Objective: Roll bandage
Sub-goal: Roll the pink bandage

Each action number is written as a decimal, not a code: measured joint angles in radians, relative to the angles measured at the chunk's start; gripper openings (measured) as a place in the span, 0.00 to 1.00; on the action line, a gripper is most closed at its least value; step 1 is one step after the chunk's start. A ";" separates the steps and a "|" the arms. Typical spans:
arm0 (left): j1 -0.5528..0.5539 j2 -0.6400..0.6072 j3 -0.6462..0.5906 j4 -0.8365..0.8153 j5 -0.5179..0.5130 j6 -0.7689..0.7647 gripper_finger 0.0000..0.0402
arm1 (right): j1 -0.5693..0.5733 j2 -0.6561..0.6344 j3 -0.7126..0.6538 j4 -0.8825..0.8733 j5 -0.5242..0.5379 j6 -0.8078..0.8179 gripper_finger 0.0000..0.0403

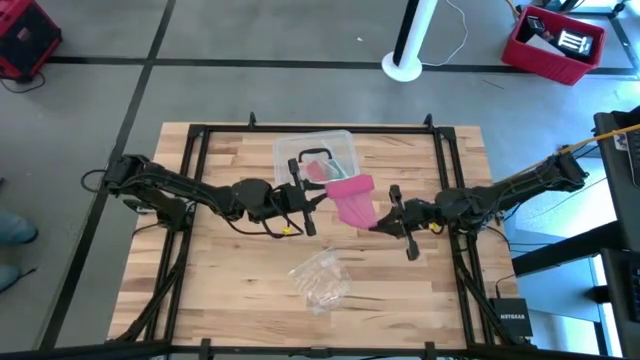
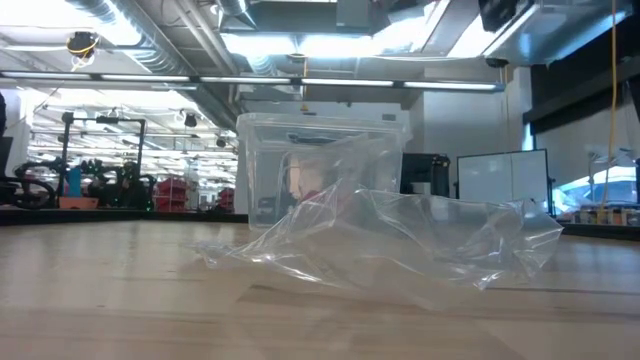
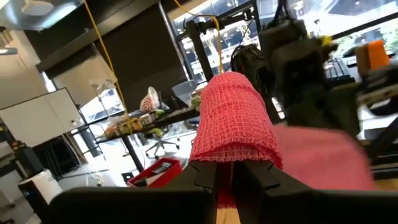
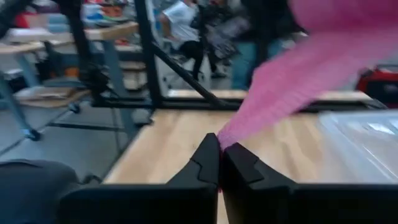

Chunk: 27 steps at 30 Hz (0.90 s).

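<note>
The pink bandage [image 1: 352, 200] spans between my two grippers at the table's middle, just in front of the clear plastic box. My left gripper [image 1: 322, 192] is shut on its far end, where the strip is folded over [image 3: 233, 118]. My right gripper [image 1: 383, 224] is shut on its near end [image 4: 229, 138]. In the low view the bandage and both grippers are out of sight, above the top of the picture. My left gripper pinches the bandage's folded-over end [image 3: 225, 163] between its two fingers, coming level from the table's left. The fabric drapes over the fingertips in more than one layer. My right gripper pinches the strip's narrow near end [image 4: 224, 144] between its fingertips, coming level from the table's right. The strip runs away from the fingers, drawn fairly straight toward the left gripper.
The clear plastic box [image 1: 315, 155] with pink and green contents stands just behind the bandage. A crumpled clear wrapper [image 1: 322, 278] lies toward the near edge; it fills the low view [image 2: 400, 240]. A black frame [image 1: 300, 128] runs along the table's edges.
</note>
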 joint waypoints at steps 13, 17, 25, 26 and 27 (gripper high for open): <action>0.011 0.058 0.001 -0.039 -0.005 0.052 0.05 | 0.103 0.085 0.168 0.009 0.017 -0.082 0.01; 0.011 0.084 0.002 -0.064 -0.006 0.052 0.05 | 0.103 0.141 0.245 -0.054 0.065 -0.118 0.01; -0.036 0.109 0.003 -0.119 -0.014 0.059 0.05 | 0.102 0.173 0.436 -0.291 0.233 -0.206 0.01; -0.046 0.109 0.003 -0.123 -0.013 0.060 0.05 | 0.102 0.172 0.448 -0.316 0.283 -0.216 0.01; -0.055 0.109 0.003 -0.126 -0.011 0.065 0.05 | 0.100 0.172 0.456 -0.335 0.328 -0.222 0.01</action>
